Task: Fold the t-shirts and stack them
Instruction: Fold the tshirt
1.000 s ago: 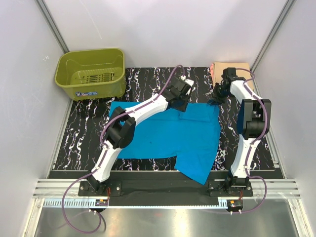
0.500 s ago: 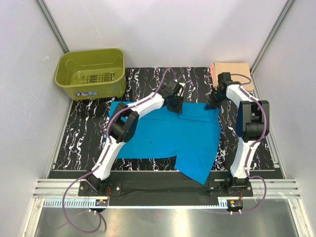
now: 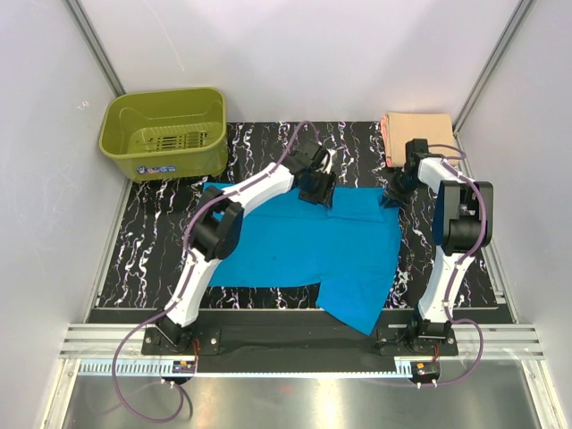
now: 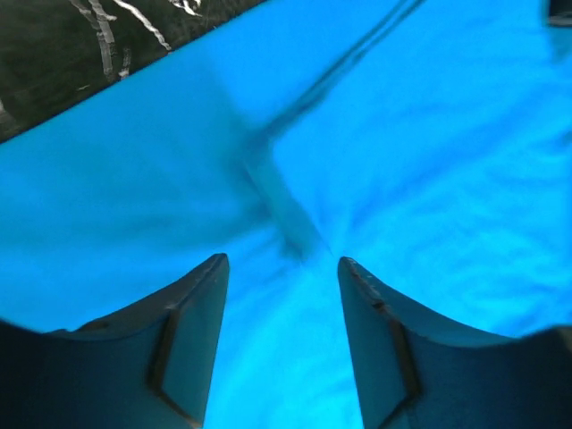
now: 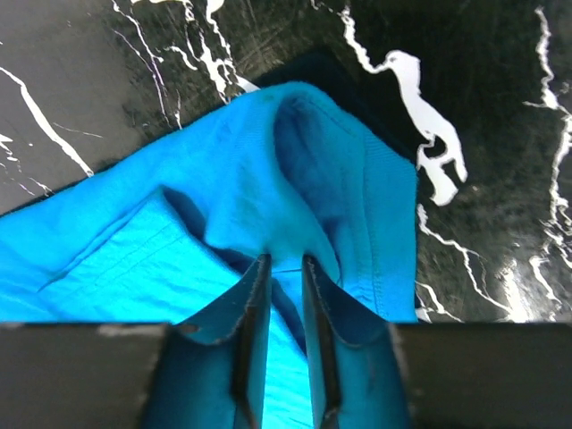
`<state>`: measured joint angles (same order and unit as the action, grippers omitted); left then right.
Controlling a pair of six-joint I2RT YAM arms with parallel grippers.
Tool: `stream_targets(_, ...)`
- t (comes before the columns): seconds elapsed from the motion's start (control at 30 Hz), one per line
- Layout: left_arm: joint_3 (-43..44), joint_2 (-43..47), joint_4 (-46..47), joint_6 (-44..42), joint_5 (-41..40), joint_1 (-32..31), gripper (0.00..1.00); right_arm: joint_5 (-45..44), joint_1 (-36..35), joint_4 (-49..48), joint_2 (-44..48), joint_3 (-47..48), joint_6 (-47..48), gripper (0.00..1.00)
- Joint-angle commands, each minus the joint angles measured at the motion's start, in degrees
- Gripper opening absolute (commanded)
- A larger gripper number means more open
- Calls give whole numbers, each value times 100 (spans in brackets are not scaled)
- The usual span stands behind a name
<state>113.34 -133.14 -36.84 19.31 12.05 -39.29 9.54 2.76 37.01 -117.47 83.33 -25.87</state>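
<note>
While right gripper (image 5: 286, 264) is clamping turquoise t-shirt (image 3: 304, 241) corner, upper right, for fold, left gripper (image 4: 281, 261) is hovering, jaws apart.

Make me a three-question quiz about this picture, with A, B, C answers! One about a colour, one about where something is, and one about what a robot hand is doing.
1. What colour is the basket?
A. olive green
B. red
C. white

2. Where is the peach t-shirt?
A. inside the basket
B. folded at the far right corner
C. hanging from an arm

3. What is the left end effector doing?
A. squeezing the peach t-shirt
B. gripping the basket
C. standing open over the blue t-shirt

Answers:
1. A, as its walls and rim are olive green in the top view.
2. B, as it lies folded at the far right, away from the basket.
3. C, as the left wrist view shows its fingers apart with blue cloth below.
</note>
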Motion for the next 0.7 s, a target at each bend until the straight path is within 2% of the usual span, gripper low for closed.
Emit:
stream_targets(0.0, -48, 1157, -279, -85, 113, 184, 60, -356, -4, 341, 374, 271, 100, 29)
stream_targets(0.13, -680, 2001, -438, -217, -159, 596, 61, -172, -30, 333, 453, 184, -102, 37)
stream_targets(0.17, -1099, 2342, -438, -235, -247, 702, 61, -181, -39, 324, 479, 149, -120, 42)
stream_targets(0.37, -2630, 3486, -605, -401, -580, 1502, 61, -488, -197, 297, 646, 8, -252, 55)
stream_targets(0.4, -3172, 3836, -588, -410, -686, 1573, 61, -549, -223, 298, 664, -44, -261, 59)
stream_targets(0.5, -3949, 4374, -404, -236, -837, 1924, 61, -620, -233, 157, 726, -220, -226, 60)
stream_targets(0.53, -4412, 4672, -238, -43, -723, 2212, 61, -707, -233, 122, 699, -212, -165, 60)
stream_targets(0.67, -5259, 5069, 27, 476, -300, 2908, 59, -804, -241, 34, 375, -107, 29, 59)
